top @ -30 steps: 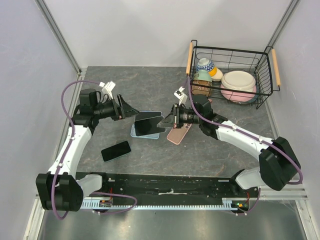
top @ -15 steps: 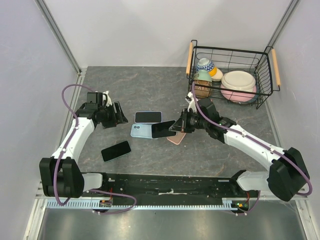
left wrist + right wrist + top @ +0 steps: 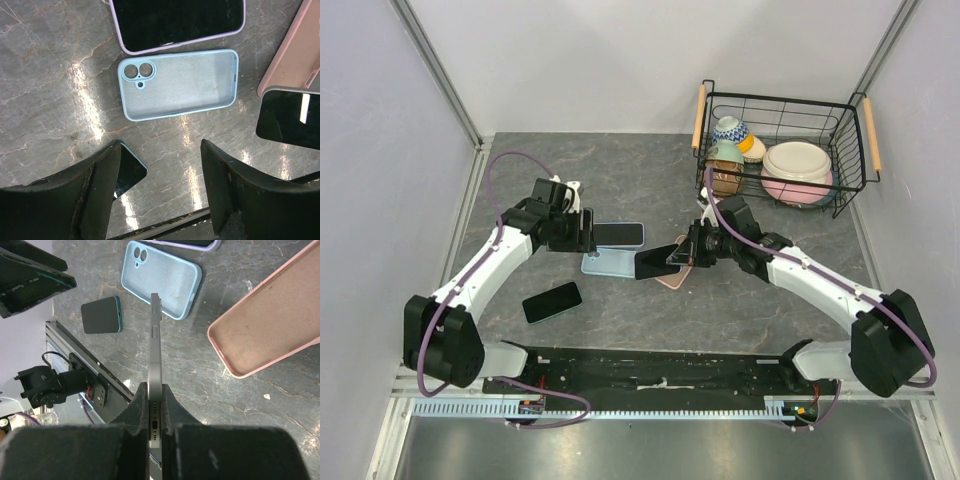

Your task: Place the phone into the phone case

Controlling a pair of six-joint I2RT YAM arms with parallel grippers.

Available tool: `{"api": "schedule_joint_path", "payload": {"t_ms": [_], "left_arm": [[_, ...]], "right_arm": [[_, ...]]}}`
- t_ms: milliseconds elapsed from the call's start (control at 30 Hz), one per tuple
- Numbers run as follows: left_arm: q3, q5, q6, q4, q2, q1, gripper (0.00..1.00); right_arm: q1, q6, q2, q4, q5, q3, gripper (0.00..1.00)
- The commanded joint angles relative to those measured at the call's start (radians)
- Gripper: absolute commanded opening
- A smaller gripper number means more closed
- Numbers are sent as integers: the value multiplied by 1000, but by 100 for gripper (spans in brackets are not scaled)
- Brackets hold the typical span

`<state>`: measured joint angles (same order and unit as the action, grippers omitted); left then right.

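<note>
A: Pale blue phone case (image 3: 177,82) flat on the tabletop (image 3: 60,75), inside facing up, just ahead of the left gripper (image 3: 161,145). Spread wide, holding nothing.
B: Yep. Phone (image 3: 154,340) pinched edge-on in the right gripper (image 3: 155,390), up off the tabletop, just beside that case.

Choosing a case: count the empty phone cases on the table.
2. The light blue case lies open side up in the middle of the table; the pink case lies just to its right. None seems hidden.
</note>
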<state>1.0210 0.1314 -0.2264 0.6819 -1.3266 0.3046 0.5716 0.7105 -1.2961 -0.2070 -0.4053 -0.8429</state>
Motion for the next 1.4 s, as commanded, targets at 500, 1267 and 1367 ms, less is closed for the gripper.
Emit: {"api": "schedule_joint_path", "payload": {"t_ms": [500,1267,1367], "left_arm": [[74,14,9,-27,-45,5,70],[19,-76,7,-56,30,2,71],[19,-59,-2,-58,27,2,71]], "right_arm": [[-1,113,-270,365,-174,-163,0],[62,397,-562,707,-161,-163,0],[63,399,-566,704,-150,-160,0]]}}
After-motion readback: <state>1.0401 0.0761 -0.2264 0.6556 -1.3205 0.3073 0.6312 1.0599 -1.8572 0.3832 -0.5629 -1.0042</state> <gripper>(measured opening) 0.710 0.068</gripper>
